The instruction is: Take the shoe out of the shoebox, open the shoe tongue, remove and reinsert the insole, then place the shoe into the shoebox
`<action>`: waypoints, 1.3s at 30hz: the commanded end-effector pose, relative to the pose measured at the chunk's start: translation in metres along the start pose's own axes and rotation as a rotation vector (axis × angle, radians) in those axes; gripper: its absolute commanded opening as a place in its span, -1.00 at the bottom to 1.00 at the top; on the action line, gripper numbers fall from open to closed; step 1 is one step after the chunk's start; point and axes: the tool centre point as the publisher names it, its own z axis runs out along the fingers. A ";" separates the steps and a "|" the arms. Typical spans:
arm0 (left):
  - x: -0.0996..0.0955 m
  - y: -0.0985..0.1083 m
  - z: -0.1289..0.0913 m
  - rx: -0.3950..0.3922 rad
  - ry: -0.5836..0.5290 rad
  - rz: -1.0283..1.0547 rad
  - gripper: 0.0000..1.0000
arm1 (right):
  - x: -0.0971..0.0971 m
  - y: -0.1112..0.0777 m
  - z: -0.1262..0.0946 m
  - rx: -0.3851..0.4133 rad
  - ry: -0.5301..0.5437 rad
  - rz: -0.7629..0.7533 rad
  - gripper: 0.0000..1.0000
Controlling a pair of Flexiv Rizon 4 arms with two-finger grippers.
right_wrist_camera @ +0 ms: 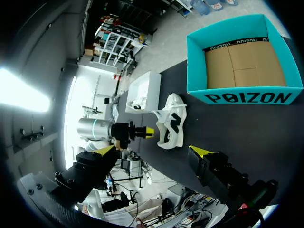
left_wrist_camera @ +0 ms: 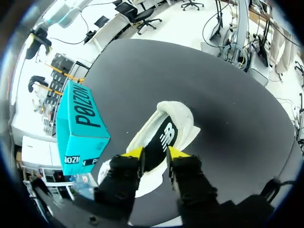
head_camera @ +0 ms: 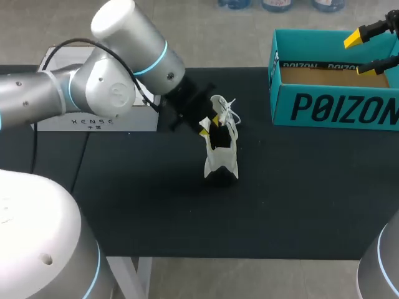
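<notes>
Shoe (head_camera: 223, 157), white w/ black side panel, out of its box, on black surface (head_camera: 143, 205). Its tongue sits at the tips of left gripper (head_camera: 210, 123), which is partly open and closing; heel points away from that gripper. Laces (head_camera: 229, 107) loose at top, just beside the gripper. Teal shoebox (head_camera: 333, 109), open-topped, brown cardboard floor showing, well apart from left gripper. Right gripper (head_camera: 358, 54) released, grasping nothing, hangs above shoebox's far corner, well apart from shoe.
</notes>
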 end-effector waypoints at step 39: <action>0.029 0.014 0.109 0.119 0.439 0.349 -1.00 | 0.000 -0.001 0.000 -0.001 -0.002 0.001 1.00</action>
